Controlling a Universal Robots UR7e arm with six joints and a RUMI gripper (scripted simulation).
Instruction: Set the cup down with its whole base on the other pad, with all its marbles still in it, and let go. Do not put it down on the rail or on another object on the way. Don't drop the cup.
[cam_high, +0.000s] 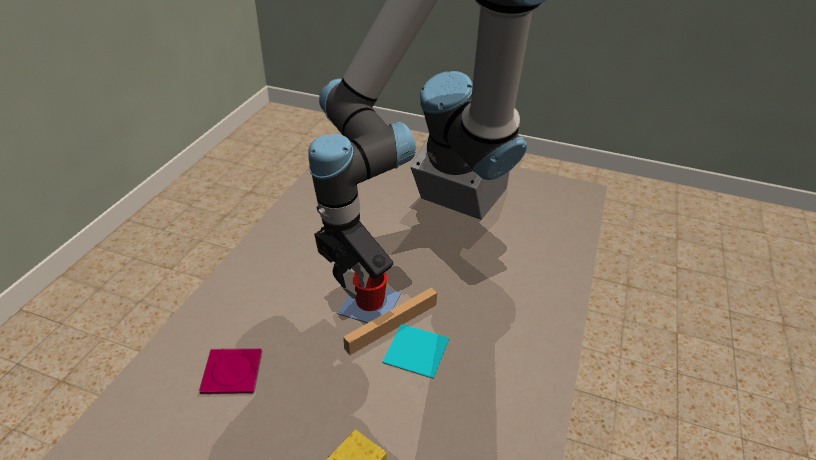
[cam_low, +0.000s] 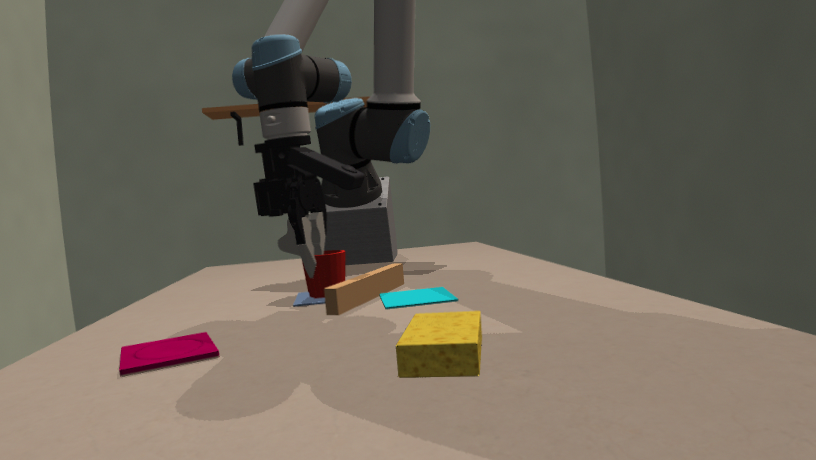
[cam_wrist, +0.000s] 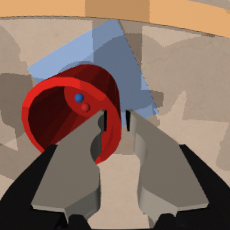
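Observation:
The red cup (cam_high: 370, 291) stands upright on a pale blue pad (cam_high: 368, 308), just behind the wooden rail (cam_high: 390, 328). In the wrist view the cup (cam_wrist: 70, 112) holds a blue marble (cam_wrist: 79, 98) and a red marble (cam_wrist: 85, 107). My gripper (cam_wrist: 116, 111) is down at the cup's rim, one finger inside and one outside. The wall sits in the narrow gap between the fingers, with a sliver of space still showing beside it. A cyan pad (cam_high: 415, 350) lies on the near side of the rail. A magenta pad (cam_high: 230, 370) with a ring lies at the front left.
A yellow sponge (cam_low: 440, 342) sits near the front of the mat, in front of the cyan pad (cam_low: 418, 297). The rail (cam_low: 364, 287) lies at an angle between the cup (cam_low: 325, 271) and the cyan pad. The robot base stands behind the cup.

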